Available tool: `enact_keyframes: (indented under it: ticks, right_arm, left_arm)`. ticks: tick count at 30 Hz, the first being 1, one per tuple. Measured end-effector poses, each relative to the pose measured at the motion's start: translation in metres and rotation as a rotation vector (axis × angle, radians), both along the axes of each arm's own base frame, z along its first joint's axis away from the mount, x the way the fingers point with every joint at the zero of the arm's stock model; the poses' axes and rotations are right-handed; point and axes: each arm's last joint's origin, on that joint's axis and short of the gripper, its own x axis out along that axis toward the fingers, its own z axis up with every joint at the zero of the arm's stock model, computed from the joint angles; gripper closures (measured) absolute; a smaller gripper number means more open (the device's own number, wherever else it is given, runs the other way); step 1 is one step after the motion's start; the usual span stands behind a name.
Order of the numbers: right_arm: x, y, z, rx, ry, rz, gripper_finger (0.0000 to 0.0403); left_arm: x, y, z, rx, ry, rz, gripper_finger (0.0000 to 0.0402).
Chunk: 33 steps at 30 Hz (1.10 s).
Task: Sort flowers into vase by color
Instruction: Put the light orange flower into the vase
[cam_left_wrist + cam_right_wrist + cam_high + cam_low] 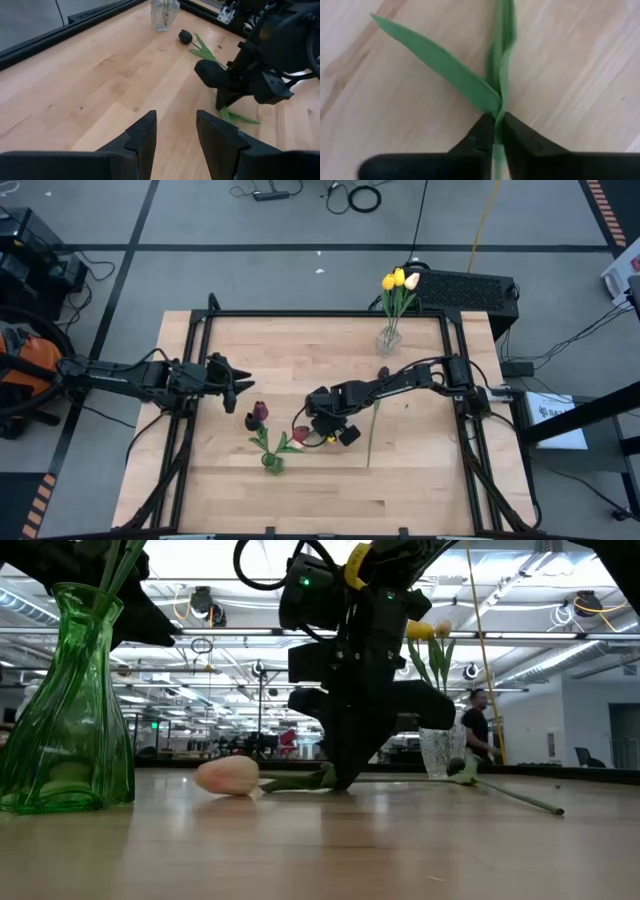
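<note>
Two vases partly filled — your right end effector (322, 423) is clamped on a peach tulip's (228, 776) stem; a dark tulip (185, 36) lies beyond. Left end effector (240, 384) waits, apart.

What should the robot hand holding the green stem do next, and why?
Probably lift straight up. The right gripper has pinched the stem of the peach tulip, which lies flat on the table, so it must rise before going to a vase.

The wooden table (420, 470) stands on a gray floor (200, 220) with cables (355, 195). Long ceiling lights (560, 655) shine in the big room.
</note>
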Motion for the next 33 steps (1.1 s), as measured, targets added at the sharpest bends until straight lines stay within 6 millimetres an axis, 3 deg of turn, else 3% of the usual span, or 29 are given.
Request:
enact_keyframes:
  ticks: [3, 10, 16, 19, 25, 33]
  right_arm:
    - [-0.003, -0.001, 0.002, 0.012, 0.025, -0.071, 0.0389]
    - [-0.017, -0.013, 0.036, -0.027, 0.027, -0.203, 0.0398]
    - [-0.033, -0.032, 0.088, -0.218, -0.065, -0.257, 0.0399]
    - [-0.041, -0.044, 0.106, -0.243, -0.107, -0.391, 0.0400]
    - [-0.065, -0.072, 0.167, -0.290, -0.352, -0.706, 0.0400]
    - [-0.124, -0.102, 0.250, -0.237, -0.723, -1.112, 0.0401]
  left_arm:
    - [0.000, 0.001, 0.000, 0.030, 0.006, 0.007, 0.0256]
    - [0.000, 0.001, 0.000, 0.039, 0.005, 0.022, 0.0256]
    - [0.000, 0.001, 0.000, 0.041, 0.005, 0.025, 0.0256]
    - [0.000, 0.001, 0.000, 0.040, 0.004, 0.026, 0.0256]
    - [0.000, 0.001, 0.001, 0.040, 0.001, 0.026, 0.0256]
    - [0.000, 0.001, 0.001, 0.024, -0.010, 0.036, 0.0256]
